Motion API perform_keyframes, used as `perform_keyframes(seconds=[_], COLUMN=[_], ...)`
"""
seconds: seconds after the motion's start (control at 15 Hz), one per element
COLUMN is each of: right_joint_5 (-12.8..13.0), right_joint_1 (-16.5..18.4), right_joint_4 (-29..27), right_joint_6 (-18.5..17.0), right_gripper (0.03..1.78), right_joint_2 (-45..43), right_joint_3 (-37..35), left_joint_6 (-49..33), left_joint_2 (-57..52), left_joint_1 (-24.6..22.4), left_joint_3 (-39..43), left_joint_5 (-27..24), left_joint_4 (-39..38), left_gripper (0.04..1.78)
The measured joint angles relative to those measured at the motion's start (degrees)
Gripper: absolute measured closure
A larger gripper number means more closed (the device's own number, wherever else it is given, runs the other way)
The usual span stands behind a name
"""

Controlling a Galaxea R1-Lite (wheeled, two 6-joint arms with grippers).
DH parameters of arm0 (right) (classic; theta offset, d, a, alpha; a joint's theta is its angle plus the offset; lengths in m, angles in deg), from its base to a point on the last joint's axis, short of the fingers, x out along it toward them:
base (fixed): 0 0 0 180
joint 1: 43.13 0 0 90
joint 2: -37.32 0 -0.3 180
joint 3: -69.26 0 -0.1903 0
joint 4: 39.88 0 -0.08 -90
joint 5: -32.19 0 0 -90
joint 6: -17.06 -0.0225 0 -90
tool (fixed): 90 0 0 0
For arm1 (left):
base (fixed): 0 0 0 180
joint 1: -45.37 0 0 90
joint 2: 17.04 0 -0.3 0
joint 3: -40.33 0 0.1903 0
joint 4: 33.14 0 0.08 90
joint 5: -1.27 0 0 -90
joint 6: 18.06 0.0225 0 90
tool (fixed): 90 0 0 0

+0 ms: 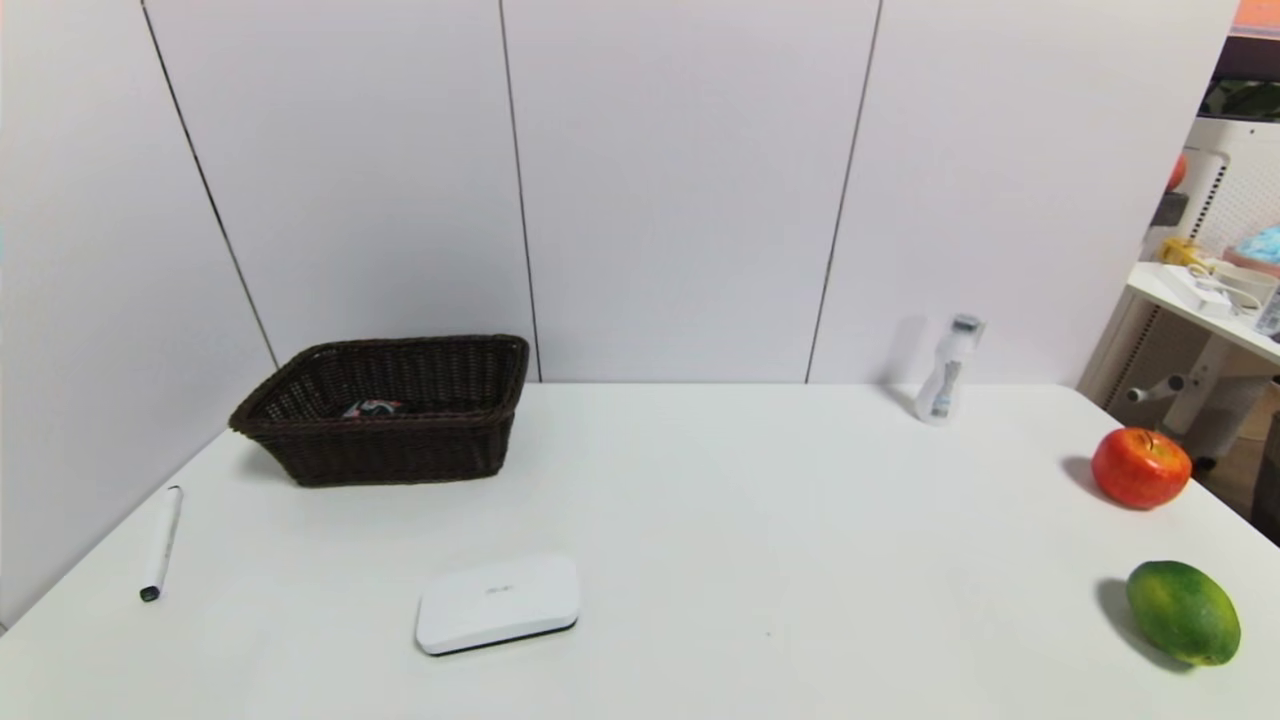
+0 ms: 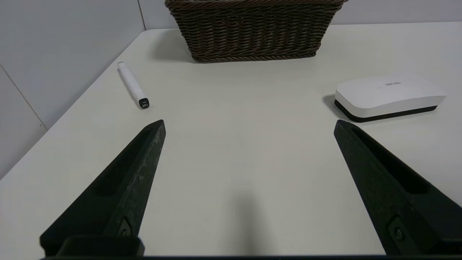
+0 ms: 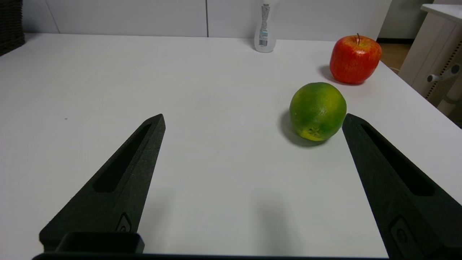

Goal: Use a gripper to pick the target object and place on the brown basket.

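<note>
The brown basket (image 1: 390, 410) stands at the table's far left; it also shows in the left wrist view (image 2: 252, 32). Inside it lies the target object (image 1: 372, 408), a small dark box with a red-pink label, only its top showing over the rim. Neither arm shows in the head view. My left gripper (image 2: 249, 124) is open and empty, low over bare table near the front, facing the basket. My right gripper (image 3: 252, 119) is open and empty over the table's right front, with a green citrus fruit (image 3: 317, 110) just beyond one finger.
A flat white case (image 1: 498, 603) lies front centre-left. A white marker (image 1: 161, 543) lies at the left edge. A white bottle (image 1: 948, 372) stands at the back right. A red apple (image 1: 1140, 467) and the green fruit (image 1: 1183, 611) sit near the right edge.
</note>
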Motion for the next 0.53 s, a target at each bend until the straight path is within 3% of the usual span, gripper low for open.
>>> perform_keyframes(seconds=[0.53], right_joint_5=[0.93], right_joint_1=[0.00], right_joint_4=[0.10], right_joint_6=[-1.00], right_gripper=[0.12], right_joint_2=[0.00], right_joint_3=[0.00], left_joint_6=[0.00], left_joint_2=[-0.16], left_joint_1=[0.00], left_joint_3=[0.02], left_joint_5=[-0.02], left_joint_4=[0.01], left_gripper=[0.13])
